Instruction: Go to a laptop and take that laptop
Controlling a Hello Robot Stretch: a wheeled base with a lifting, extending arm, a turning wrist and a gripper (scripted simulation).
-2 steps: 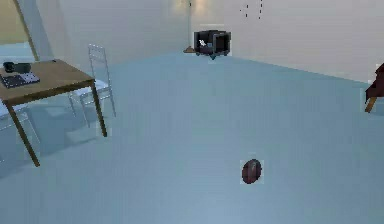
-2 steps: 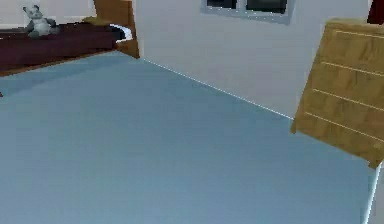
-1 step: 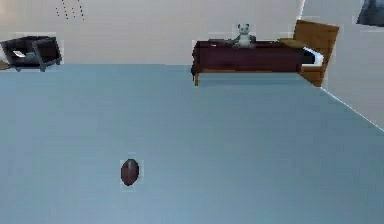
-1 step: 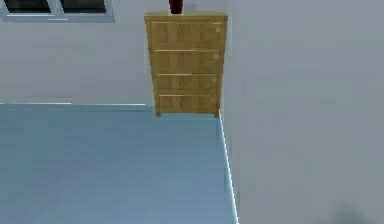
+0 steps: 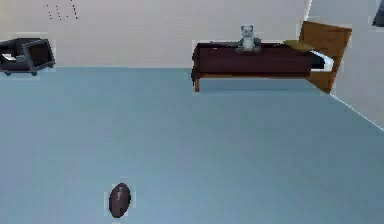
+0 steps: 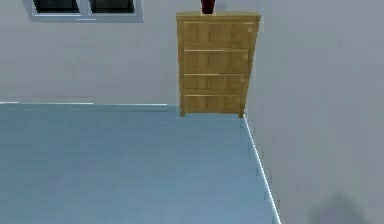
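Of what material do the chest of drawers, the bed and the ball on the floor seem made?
The chest of drawers looks like light wood, matt: yellow-brown, with darker streaks. The bed has a dark maroon cloth cover over an orange-brown wooden frame; its headboard looks like lighter orange-brown wood. The ball is dark brown and oval, perhaps leather; that stays open.

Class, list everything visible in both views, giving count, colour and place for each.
Oval brown ball: one, dark brown, on floor, forward view's lower left.
Low wooden bed: one, orange-brown with dark maroon cover, against far wall.
Grey teddy bear: one, grey, on the bed.
Black boxy furniture piece: one, black, forward view's left edge.
Tall wooden chest of drawers: one, yellow-brown, against wall, arm side view.
Small dark red object: one, dark red, atop the chest.
White-framed windows: two, dark panes, arm side view's top left.
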